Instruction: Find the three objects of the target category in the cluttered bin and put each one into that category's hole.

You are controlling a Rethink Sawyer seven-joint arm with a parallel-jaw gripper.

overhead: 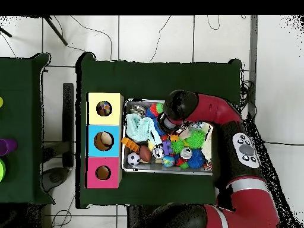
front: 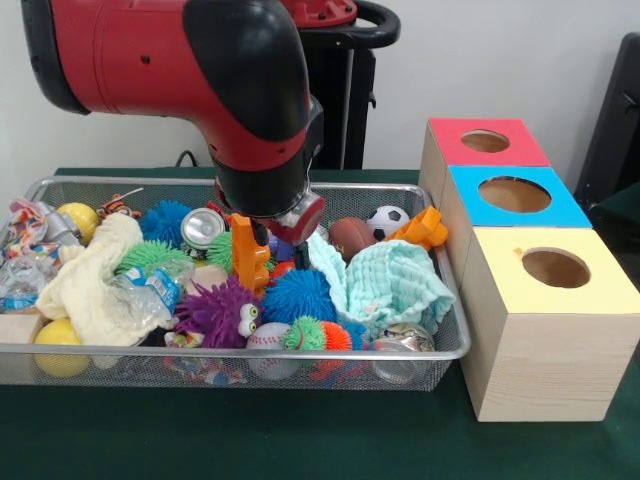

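Note:
A wire mesh bin point(front: 455, 330) holds mixed clutter: spiky balls in blue point(front: 298, 295), purple point(front: 215, 310) and green point(front: 150, 255), a soccer ball point(front: 388, 220), a brown football point(front: 350, 237), a baseball point(front: 268, 338), a can point(front: 203, 228) and yellow balls point(front: 60, 345). My gripper point(front: 270, 240) is down in the middle of the bin, right beside an upright orange plastic piece point(front: 245, 258). The wrist hides what lies under it. Right of the bin stand three wooden boxes with holes, topped red point(front: 485, 141), blue point(front: 514, 194) and yellow point(front: 555, 268).
A teal cloth point(front: 395, 285) covers the bin's right part and a cream cloth point(front: 95, 280) the left. An orange toy point(front: 425, 228) leans at the far right corner. In the overhead view the yellow box point(overhead: 104, 108) and blue box point(overhead: 104, 140) show something inside their holes.

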